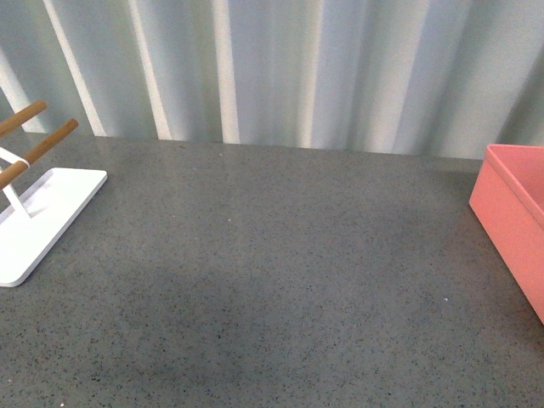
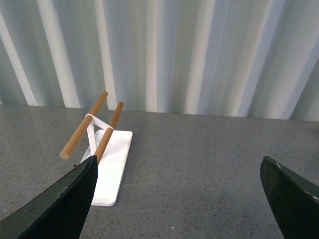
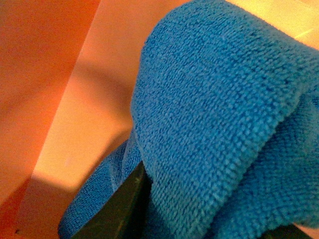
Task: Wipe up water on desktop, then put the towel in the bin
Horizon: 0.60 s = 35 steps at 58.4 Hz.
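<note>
The blue towel (image 3: pixel 214 114) fills most of the right wrist view, bunched in folds, and my right gripper (image 3: pixel 199 219) is opening around it. Salmon-pink walls and floor of the bin (image 3: pixel 60 99) surround the towel there, so the gripper hangs inside the bin. In the front view only a corner of the bin (image 1: pixel 514 212) shows at the right edge, on the speckled dark grey desktop (image 1: pixel 272 280); neither arm is in that view. My left gripper (image 2: pixel 179 199) is open above the desktop (image 2: pixel 199 159), with nothing between its dark fingers (image 2: pixel 65 204).
A white flat-based rack with wooden rods (image 1: pixel 34 204) stands at the desktop's left side; it also shows as the rack (image 2: pixel 102 149) ahead of the left gripper. A pale corrugated wall (image 1: pixel 280 68) closes off the back of the desktop.
</note>
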{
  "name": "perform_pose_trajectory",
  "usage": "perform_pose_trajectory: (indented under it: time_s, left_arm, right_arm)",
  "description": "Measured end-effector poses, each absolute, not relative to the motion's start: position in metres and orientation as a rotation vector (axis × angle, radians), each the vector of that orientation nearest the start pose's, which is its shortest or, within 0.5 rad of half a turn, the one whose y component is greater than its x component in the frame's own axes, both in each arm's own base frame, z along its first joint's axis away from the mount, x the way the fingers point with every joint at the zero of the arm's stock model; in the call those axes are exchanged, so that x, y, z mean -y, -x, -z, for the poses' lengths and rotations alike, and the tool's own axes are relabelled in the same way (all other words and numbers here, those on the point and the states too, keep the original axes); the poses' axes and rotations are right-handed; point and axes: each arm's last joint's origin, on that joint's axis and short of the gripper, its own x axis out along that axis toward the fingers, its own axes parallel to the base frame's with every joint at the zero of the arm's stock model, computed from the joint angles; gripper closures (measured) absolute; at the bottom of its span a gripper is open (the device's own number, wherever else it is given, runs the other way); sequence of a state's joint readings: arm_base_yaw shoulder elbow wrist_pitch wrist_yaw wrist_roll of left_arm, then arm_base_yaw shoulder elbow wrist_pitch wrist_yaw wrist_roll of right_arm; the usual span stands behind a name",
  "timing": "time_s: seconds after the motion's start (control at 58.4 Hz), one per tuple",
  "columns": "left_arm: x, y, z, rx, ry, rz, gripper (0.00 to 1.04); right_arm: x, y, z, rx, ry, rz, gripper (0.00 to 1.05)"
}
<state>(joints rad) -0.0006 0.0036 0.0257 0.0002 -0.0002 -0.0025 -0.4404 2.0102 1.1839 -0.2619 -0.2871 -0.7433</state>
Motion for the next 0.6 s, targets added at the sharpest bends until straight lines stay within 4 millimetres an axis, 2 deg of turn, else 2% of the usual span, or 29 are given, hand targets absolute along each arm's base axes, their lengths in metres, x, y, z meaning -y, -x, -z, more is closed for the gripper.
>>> perform_pose_trajectory:
  time_s: [0.257,0.325,0.497,0.599]
  left_arm:
    - [0.0,-0.096,-0.172,0.022,0.002,0.0,0.07]
    - [0.0,-0.096,-0.172,0.022,0.002,0.0,0.07]
    - [0.0,-0.096,-0.172,0.022,0.002,0.001,0.07]
    - [0.0,-0.096,-0.172,0.022,0.002,0.001,0.07]
  right_arm:
    - [0.155,-0.355,-0.13,-0.976,0.286,-0.246,0.2]
    - [0.154,-0.355,-0.134,-0.967,0.279,-0.25,0.06]
    - [0.15,-0.357,-0.149,-0.916,0.269,-0.231,0.07]
    - [0.142,-0.358,-0.191,-0.741,0.302,-0.153,0.07]
